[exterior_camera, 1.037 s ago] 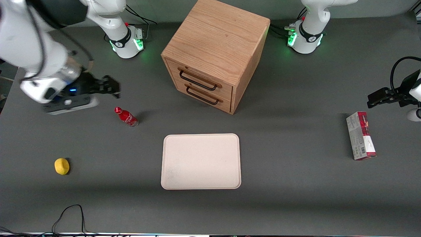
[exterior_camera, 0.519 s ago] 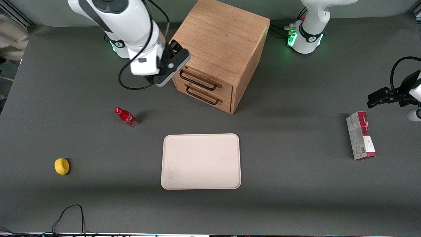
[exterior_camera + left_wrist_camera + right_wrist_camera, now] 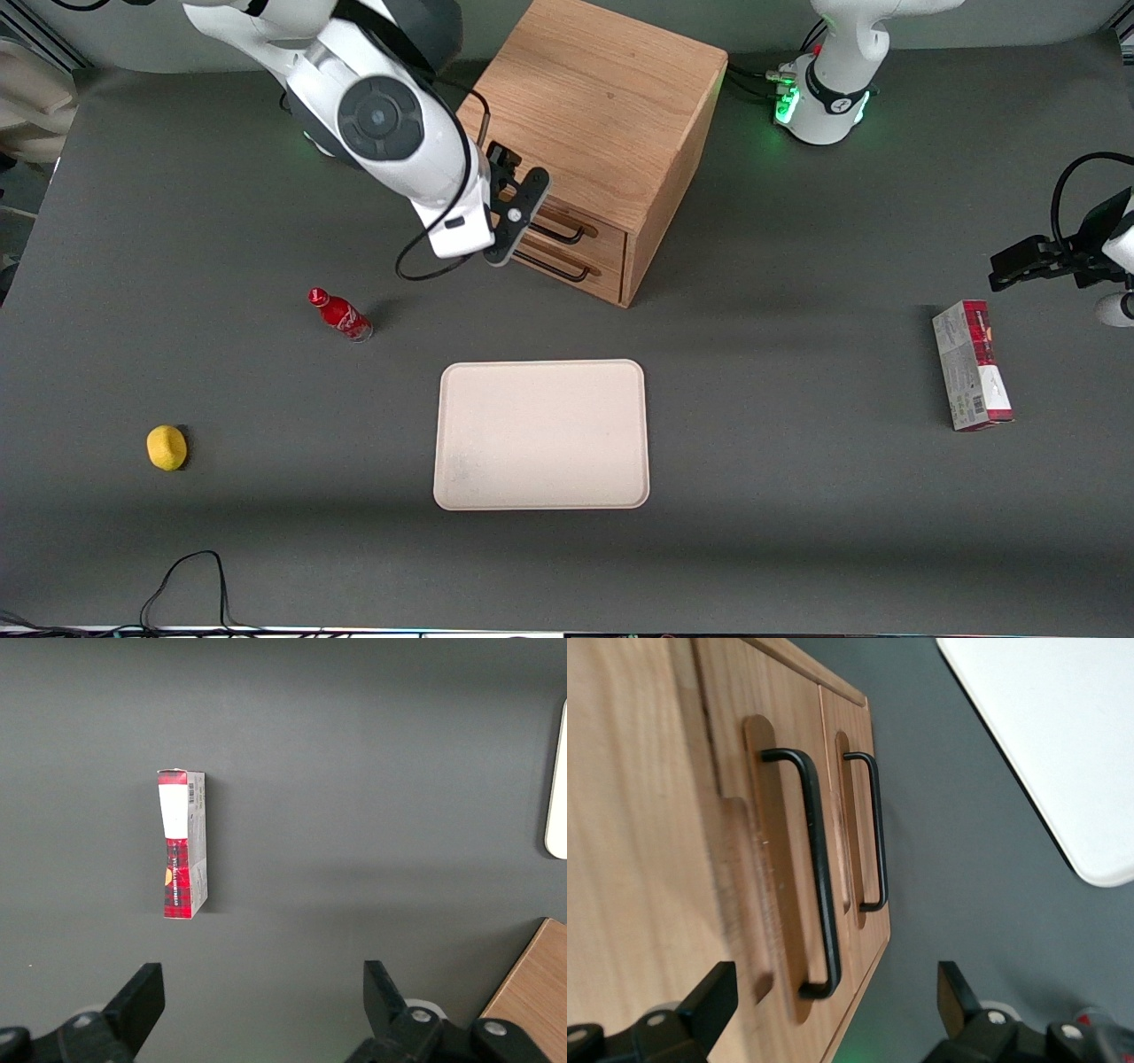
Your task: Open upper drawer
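The oak cabinet stands at the middle of the table, farther from the front camera than the tray. Its upper drawer is closed, and part of its black wire handle shows beside my gripper. The lower drawer is closed too. My right gripper hovers just in front of the upper drawer's front, open and empty. In the right wrist view the upper drawer's handle runs toward the gap between the spread fingers of the gripper, without touching them. The lower handle lies beside it.
A red bottle lies toward the working arm's end, and a yellow lemon nearer the front camera. A cream tray sits in front of the cabinet. A red and white box lies toward the parked arm's end.
My right arm has swung in from the working arm's end of the table to the cabinet's front, then moved along the upper drawer. The drawers have not moved.
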`<control>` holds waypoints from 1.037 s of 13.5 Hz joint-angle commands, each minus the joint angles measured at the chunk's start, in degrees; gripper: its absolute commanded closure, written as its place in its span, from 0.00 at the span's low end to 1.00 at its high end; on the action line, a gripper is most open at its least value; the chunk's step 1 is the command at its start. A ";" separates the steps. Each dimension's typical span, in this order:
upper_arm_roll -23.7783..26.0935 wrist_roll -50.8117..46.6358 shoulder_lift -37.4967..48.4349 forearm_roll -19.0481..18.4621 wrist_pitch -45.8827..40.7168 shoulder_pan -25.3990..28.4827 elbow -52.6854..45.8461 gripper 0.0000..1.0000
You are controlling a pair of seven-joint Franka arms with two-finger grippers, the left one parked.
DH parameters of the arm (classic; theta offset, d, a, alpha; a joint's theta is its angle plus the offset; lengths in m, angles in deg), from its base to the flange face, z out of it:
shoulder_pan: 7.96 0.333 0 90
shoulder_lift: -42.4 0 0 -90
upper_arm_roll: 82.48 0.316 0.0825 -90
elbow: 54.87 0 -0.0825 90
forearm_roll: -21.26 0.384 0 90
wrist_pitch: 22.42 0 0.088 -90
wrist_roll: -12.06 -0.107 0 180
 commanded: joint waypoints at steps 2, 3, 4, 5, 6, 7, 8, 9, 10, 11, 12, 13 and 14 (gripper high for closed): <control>0.14 4.04 -0.29 2.63 2.81 -1.53 2.76 0.00; 0.05 4.13 -0.99 2.55 3.51 -1.53 3.38 0.00; -0.12 4.65 -1.43 2.55 4.74 -1.61 4.17 0.00; -0.38 4.92 -1.52 2.55 6.58 -1.53 5.39 0.00; -0.39 4.92 -1.52 2.63 8.68 -1.61 6.88 0.00; -0.47 4.92 -2.04 3.42 10.18 -1.61 7.59 0.00; -0.56 4.92 -2.31 4.47 10.98 -1.61 7.78 0.00; -0.74 4.92 -2.40 4.48 11.42 -1.53 7.78 0.00; -0.74 5.01 -2.66 4.48 11.69 -1.53 7.78 0.00; -0.74 5.36 -2.92 4.48 11.78 -1.53 7.78 0.00; -0.74 5.80 -3.28 4.48 11.95 -1.53 7.78 0.00; -0.91 6.50 -3.37 4.48 12.91 -1.53 7.86 0.00; -1.18 6.85 -3.98 4.48 13.53 -1.53 7.95 0.00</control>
